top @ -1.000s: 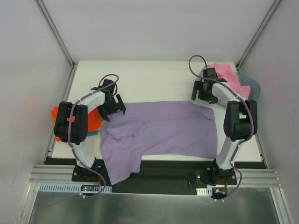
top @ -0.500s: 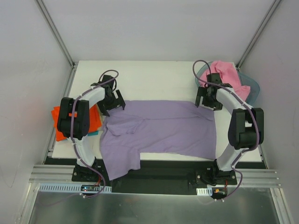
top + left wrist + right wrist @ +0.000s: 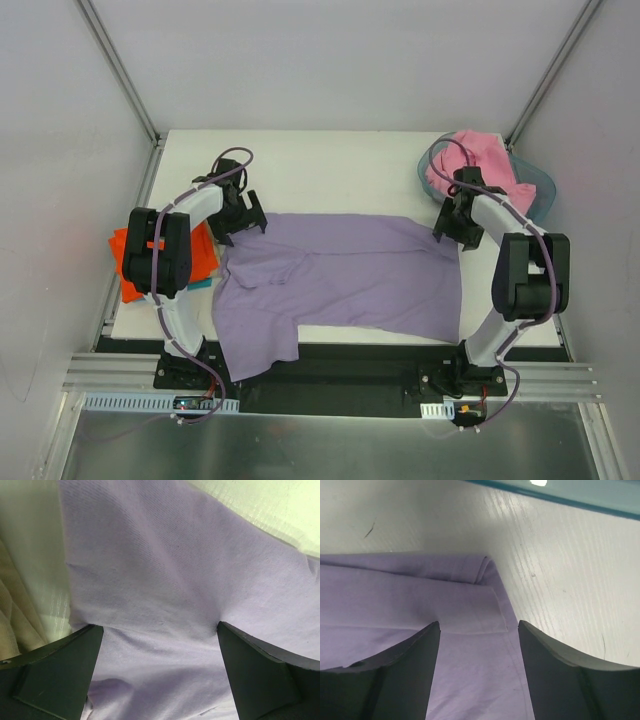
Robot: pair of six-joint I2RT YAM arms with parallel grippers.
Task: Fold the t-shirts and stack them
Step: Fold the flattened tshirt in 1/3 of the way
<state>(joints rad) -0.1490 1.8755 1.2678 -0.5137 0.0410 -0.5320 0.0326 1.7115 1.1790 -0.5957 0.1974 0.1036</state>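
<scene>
A white table (image 3: 330, 160) fills the floor of a grey-walled cell, with both arms bolted at its near edge. The lavender t-shirt (image 3: 350, 280) lies spread across the middle of it, fairly flat. Its near-left part hangs over the near edge, and a sleeve is rumpled towards the left. At the far right a grey-blue basket (image 3: 540, 185) holds the pink t-shirt (image 3: 480, 160). At the left edge the orange-red t-shirt (image 3: 120, 285) lies folded, with a strip of the teal t-shirt (image 3: 200, 285) showing under it.

The left gripper (image 3: 240, 222) sits low over the shirt's far-left corner with its jaws spread wide and cloth beneath them, nothing pinched. The right gripper (image 3: 450, 228) is at the far-right corner. Its jaws are apart and straddle the doubled hem corner (image 3: 490, 567), which lies flat and unheld.

The step in hand looks like taking both far corners for the first fold. Next, each gripper probably needs to press down and close on its corner. Then both would lift together and carry the far edge towards the near side, keeping the cloth taut.
</scene>
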